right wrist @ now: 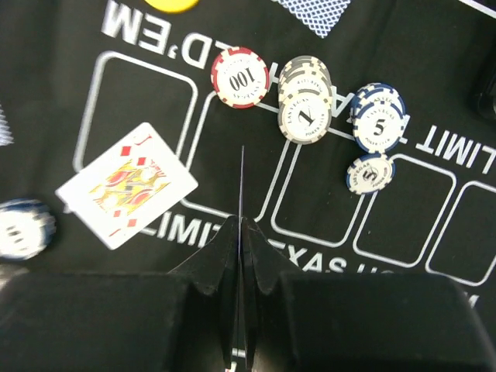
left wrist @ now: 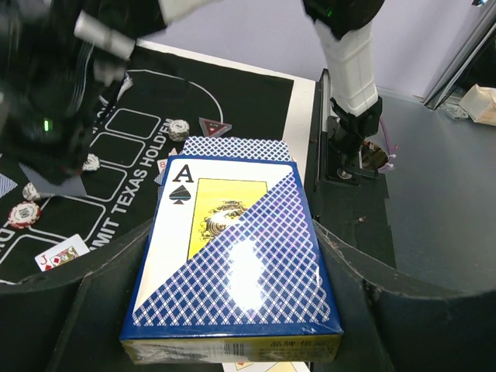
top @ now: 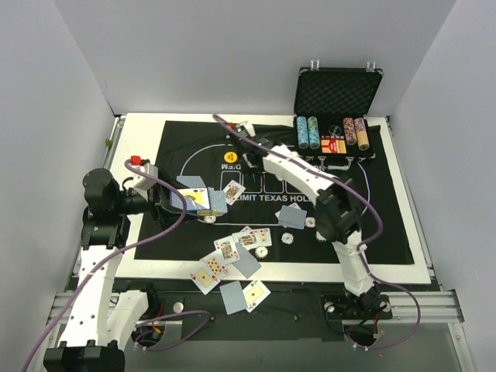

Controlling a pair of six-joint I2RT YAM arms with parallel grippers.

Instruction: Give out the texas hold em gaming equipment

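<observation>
Near edge of the tabletop (top: 310, 273), just off the black mat (top: 372, 232): two cards (top: 246, 295), one back-up, one face-up, touching.

Just beyond, on the mat's near border: a loose spread of cards (top: 226, 252), mostly face-up, some overlapping. Single chips (top: 288, 236) lie to the right of the spread, apart from one another.

Left hand (left wrist: 236, 314): closed across the card box (left wrist: 232, 232) (blue check, ace of spades on its face). Fingers press on both long sides. The box is held flat above the mat's left part.

Right hand (right wrist: 242, 232): fingers pinched together on one playing card (right wrist: 242, 182), seen edge-on as a thin line above the mat's middle. On the mat below, a face-up jack of diamonds (right wrist: 128, 184) lies off to one side. Beyond it, in a close row: a red 100 chip (right wrist: 242, 76), a small grey-white chip stack (right wrist: 304, 108) and a blue 5 chip (right wrist: 378, 122).

Yellow button (top: 230, 155): on the mat, beside the printed lettering.

Far right corner: open case (top: 339, 89), lid up, with rolls of chips (top: 308, 132) lying in its tray.
</observation>
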